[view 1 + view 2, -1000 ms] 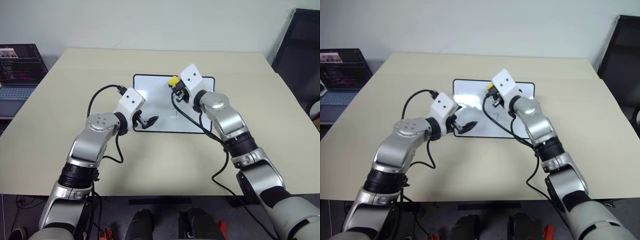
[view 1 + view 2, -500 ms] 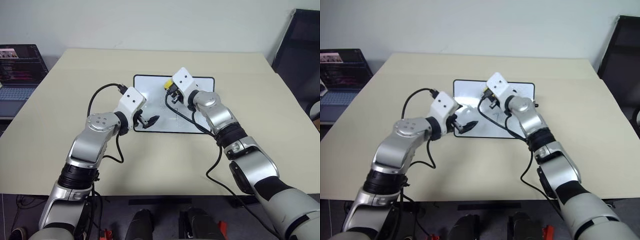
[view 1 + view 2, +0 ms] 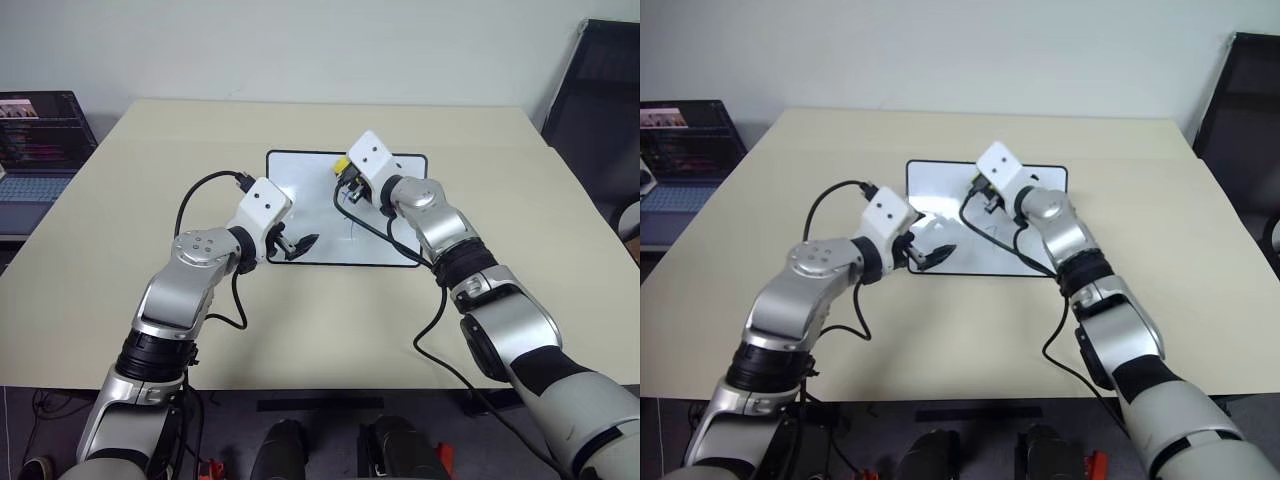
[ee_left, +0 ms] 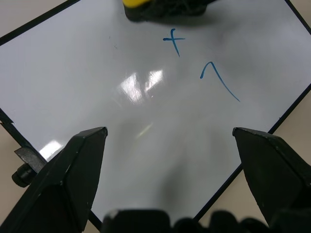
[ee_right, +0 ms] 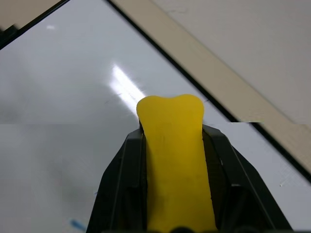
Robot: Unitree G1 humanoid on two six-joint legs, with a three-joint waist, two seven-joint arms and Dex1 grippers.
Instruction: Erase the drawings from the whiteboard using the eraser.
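At a beige table [image 3: 480,300], the humanoid's right gripper [image 3: 347,180] hovers over the far part of the whiteboard [image 3: 310,215], its two black fingers clenched on the yellow eraser [image 3: 343,164] — the block stands out between them in the right wrist view [image 5: 175,160], squeezed along its length with its free end pointing to the board's far edge. The board lies flat near the table's middle, long side running left to right. Two blue drawings [image 4: 194,58] show on it in the left wrist view: a small cross [image 4: 172,41] just beside the eraser [image 4: 138,4] and a "7"-like hook [image 4: 216,80] a little nearer the robot.

The left gripper [image 3: 298,243] hovers over the board's near-left corner, jaws spread wide and empty.

What the coming stroke seems to turn on: the marks lie on the near side of the eraser, toward the robot, so the right arm — clearly the nearer and the one carrying the tool — would have to draw the block back across them. Whether the eraser is already pressed to the surface cannot be told from here. A laptop [image 3: 40,140] sits off to the far left.
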